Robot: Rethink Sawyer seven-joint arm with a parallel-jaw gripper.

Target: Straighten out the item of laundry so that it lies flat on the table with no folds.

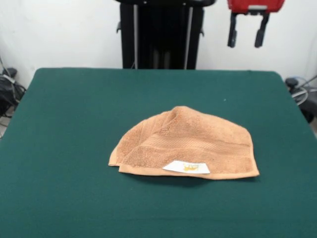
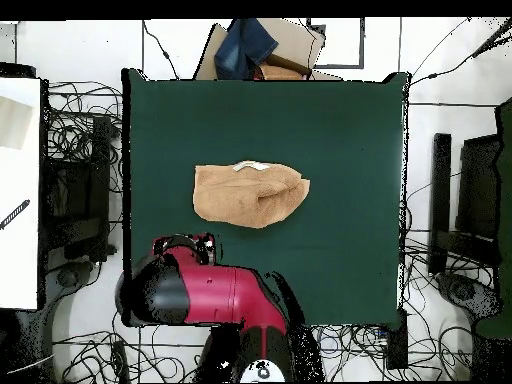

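The gripper point(image 1: 246, 35) hangs high at the top right, jaws apart (nothing held). The towel point(image 1: 185, 144) shows a white label point(image 1: 186, 167).

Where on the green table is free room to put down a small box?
The table is bare all around the folded towel: wide strips at both sides, behind it and at the front edge. The tool hangs raised near the back edge.

White wall point(image 1: 64, 34); cables point(image 2: 80, 150) tangled across floor.
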